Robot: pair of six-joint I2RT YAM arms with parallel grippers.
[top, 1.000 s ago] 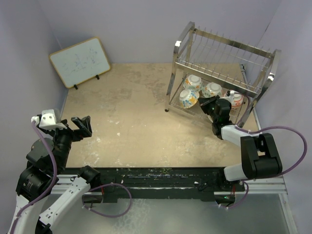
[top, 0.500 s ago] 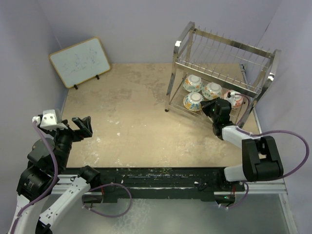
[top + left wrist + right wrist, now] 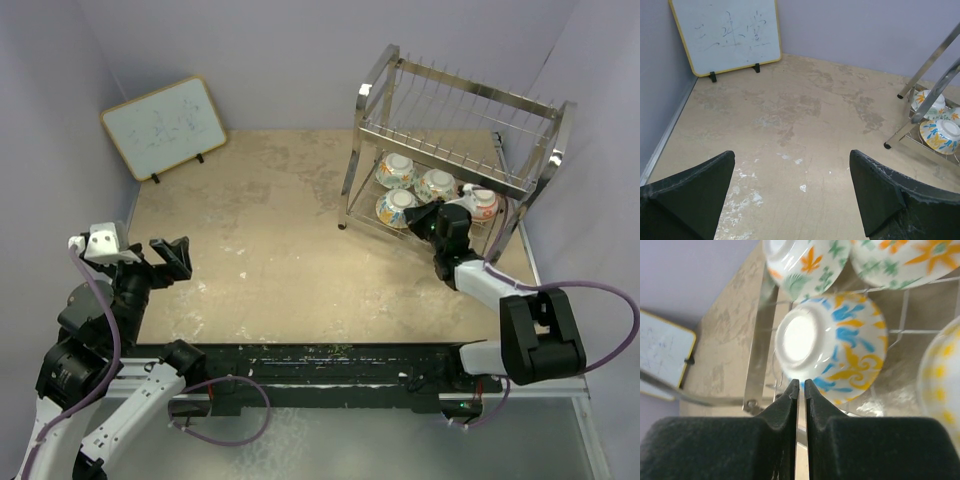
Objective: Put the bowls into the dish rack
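The tan table (image 3: 280, 240) sits between purple walls. Your right gripper (image 3: 799, 384) has its fingers almost together and holds nothing. A blue-and-orange bowl (image 3: 840, 352) lies just past the tips, its bottom facing you, on the lower shelf of the rack (image 3: 455, 115). The other bowls (image 3: 805, 265) around it are cut off or blurry. Your left gripper (image 3: 791, 160) is wide apart, far from them.

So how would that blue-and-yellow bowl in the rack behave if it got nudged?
The blue-and-yellow bowl looks glazed and glossy, so probably slippery and chip-prone against the dish rack wires. It lies upside down with its foot showing, on thin wires, so a push would likely slide it into the neighbouring bowls.
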